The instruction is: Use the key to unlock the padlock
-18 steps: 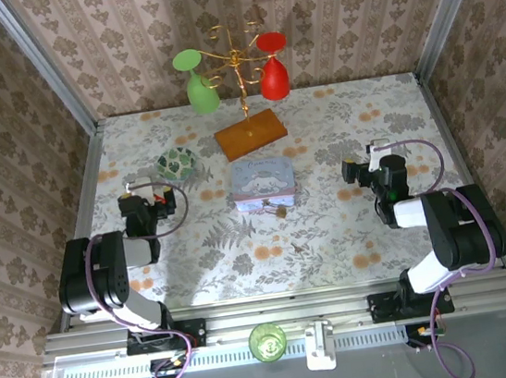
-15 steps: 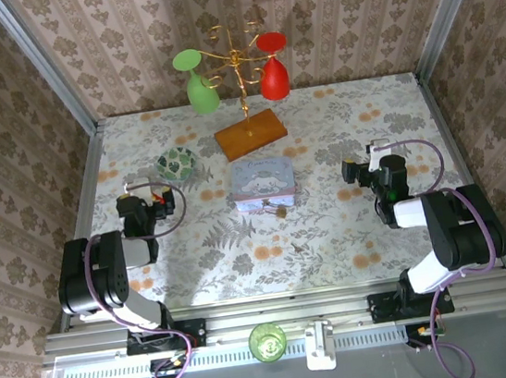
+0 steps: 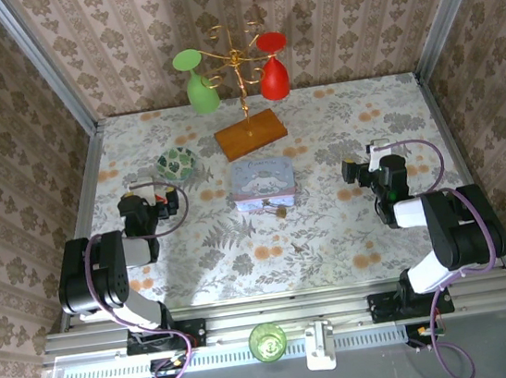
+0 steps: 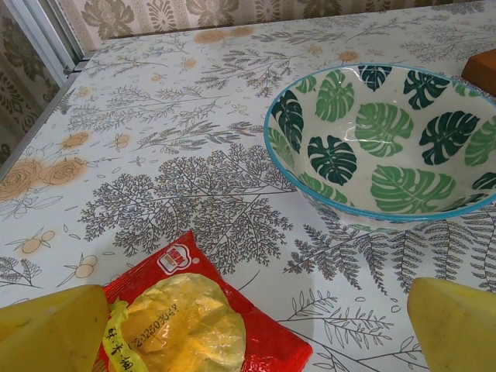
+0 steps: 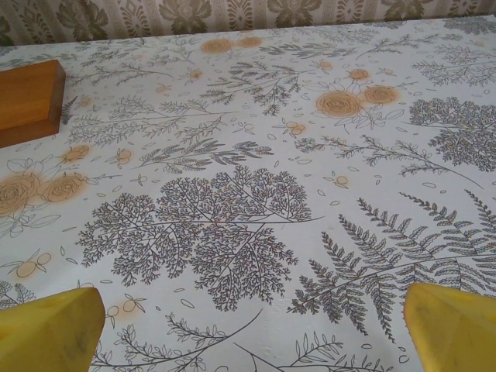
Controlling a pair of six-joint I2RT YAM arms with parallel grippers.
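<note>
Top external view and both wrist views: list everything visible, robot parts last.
padlock: one, brass, by the tin's near edge
key: one, dull metal, on the table, nearer than the padlock
tin: one, pale blue, table centre
bowl: one, green leaf pattern, left of tin
snack packet: one, red and yellow, at left gripper
stand: one, gold wire, wooden base, far centre
green glass: one, hanging on stand
red glass: one, hanging on stand
cup: one, green, near rail
left gripper: one, yellow fingers, open
right gripper: one, yellow fingers, open, over the table
</note>
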